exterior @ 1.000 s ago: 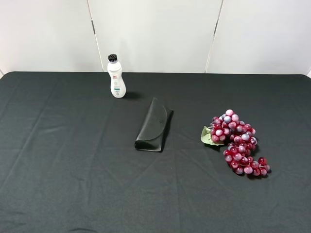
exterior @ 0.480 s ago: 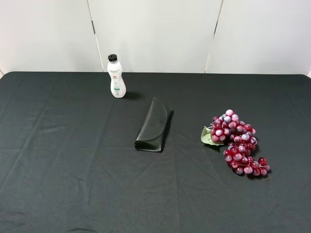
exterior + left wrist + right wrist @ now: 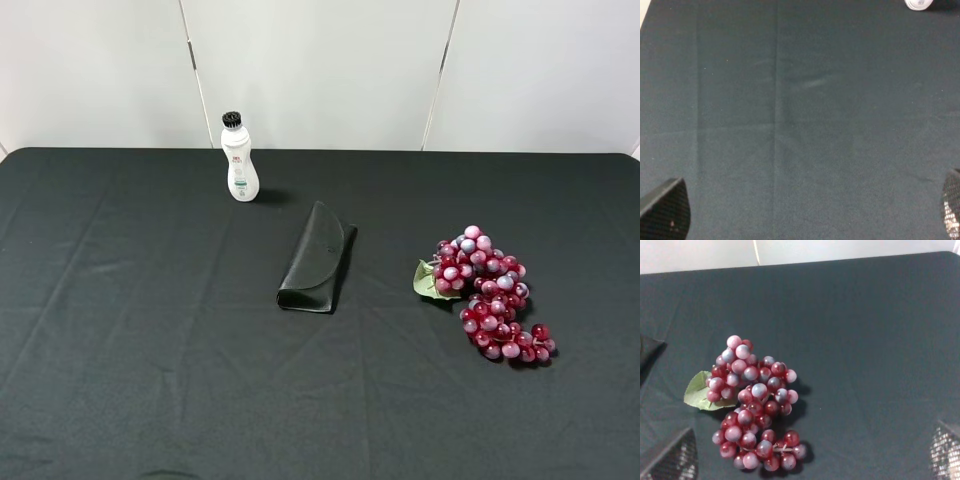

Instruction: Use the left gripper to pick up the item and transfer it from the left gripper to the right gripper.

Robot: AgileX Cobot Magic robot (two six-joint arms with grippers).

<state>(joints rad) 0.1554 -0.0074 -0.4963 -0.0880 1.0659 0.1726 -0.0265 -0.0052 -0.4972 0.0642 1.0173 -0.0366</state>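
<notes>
Scanning the high view from the left, you meet first the wide black cloth-covered table (image 3: 120,330), faintly creased, filling everything below the pale wall panels. Toward the upper left of that frame stands a small white plastic bottle with a black cap (image 3: 238,158), upright near the table's far edge. Just left of centre lies a black folding glasses case (image 3: 316,259), flat on the cloth and angled slightly, well apart from the bottle. To the right of centre you find the item, a long bunch of glossy red-purple artificial grapes (image 3: 491,293) with one green leaf (image 3: 426,281) poking out on its left side; it rests on the cloth, stretching toward the lower right of the frame, apart from the case and touched by nothing. Neither arm shows in this high view. In the left wrist view you see bare cloth, a sliver of the bottle at the upper right corner, and the left gripper (image 3: 805,215) with its two fingertips sitting far apart in the lower corners, nothing between them. In the right wrist view the grapes lie left of centre, and the right gripper (image 3: 810,452) likewise has its tips spread wide at the lower corners, clamped on nothing.
</notes>
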